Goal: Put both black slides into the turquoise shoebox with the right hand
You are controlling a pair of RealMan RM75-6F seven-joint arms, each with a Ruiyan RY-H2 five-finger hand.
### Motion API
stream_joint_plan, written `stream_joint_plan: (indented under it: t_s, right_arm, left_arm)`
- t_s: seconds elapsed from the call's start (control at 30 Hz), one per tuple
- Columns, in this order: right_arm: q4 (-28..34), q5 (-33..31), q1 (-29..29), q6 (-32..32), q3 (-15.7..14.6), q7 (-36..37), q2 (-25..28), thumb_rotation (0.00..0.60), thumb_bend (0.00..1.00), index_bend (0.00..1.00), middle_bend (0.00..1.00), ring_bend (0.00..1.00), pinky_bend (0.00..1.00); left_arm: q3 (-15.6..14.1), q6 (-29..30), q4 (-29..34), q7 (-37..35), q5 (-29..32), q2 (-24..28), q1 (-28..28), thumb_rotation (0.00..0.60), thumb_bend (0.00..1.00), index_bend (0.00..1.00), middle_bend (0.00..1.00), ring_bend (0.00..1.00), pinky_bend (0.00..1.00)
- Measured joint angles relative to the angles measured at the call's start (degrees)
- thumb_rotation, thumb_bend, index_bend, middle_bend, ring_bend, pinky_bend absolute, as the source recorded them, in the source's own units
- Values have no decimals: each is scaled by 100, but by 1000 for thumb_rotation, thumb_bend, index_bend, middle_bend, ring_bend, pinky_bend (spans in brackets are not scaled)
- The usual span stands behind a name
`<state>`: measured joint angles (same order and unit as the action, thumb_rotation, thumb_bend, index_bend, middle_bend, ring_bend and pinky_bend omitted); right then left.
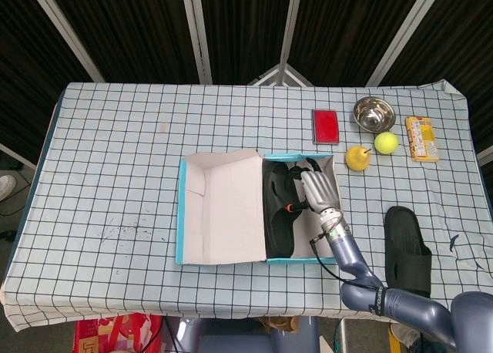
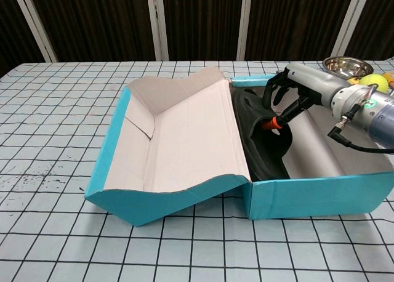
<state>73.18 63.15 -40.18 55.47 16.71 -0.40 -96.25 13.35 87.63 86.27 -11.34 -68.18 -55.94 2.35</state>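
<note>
Turquoise shoebox [image 1: 185,214] [image 2: 308,196] lies open at the middle of the checked desk [image 1: 115,137], lid flap folded out to the left. Inside it, one black slide [image 1: 279,210] [image 2: 261,140] leans on its side, gripped by the right robot hand [image 1: 317,189] [image 2: 289,94], fingers curled over its strap. Second black slide [image 1: 407,249] lies on the desk right of the box, well apart.

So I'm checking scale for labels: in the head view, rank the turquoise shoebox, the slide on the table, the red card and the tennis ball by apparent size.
1. Turquoise shoebox, lid open, by far the largest.
2. Black slide on the table.
3. Red card.
4. Tennis ball, smallest.
</note>
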Motion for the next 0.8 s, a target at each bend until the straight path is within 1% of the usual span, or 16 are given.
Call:
stream_joint_plan:
  t_s: [0.3,0.63,0.73,0.8]
  right_arm:
    - [-23,-120,-15,-1,45,-105,-50,600,464,590,680,364,0]
    - [36,-540,-38,-48,141,-458,-66,600,464,590,679,362,0]
    - [103,-704,-55,-102,157,-620,-29,600,464,590,642,339,0]
    - [160,-813,-65,-121,168,-727,-3,600,464,587,593,312,0]
  left_arm:
    - [-7,-4,7,9,-13,0,-3,600,814,223,96,59,135]
    - [-8,-25,-5,-2,-4,3,-6,600,813,223,96,58,135]
    - [-7,-30,-7,-9,1,5,-5,600,813,223,96,59,135]
    - [-7,-24,-8,-17,0,7,0,600,813,223,96,59,135]
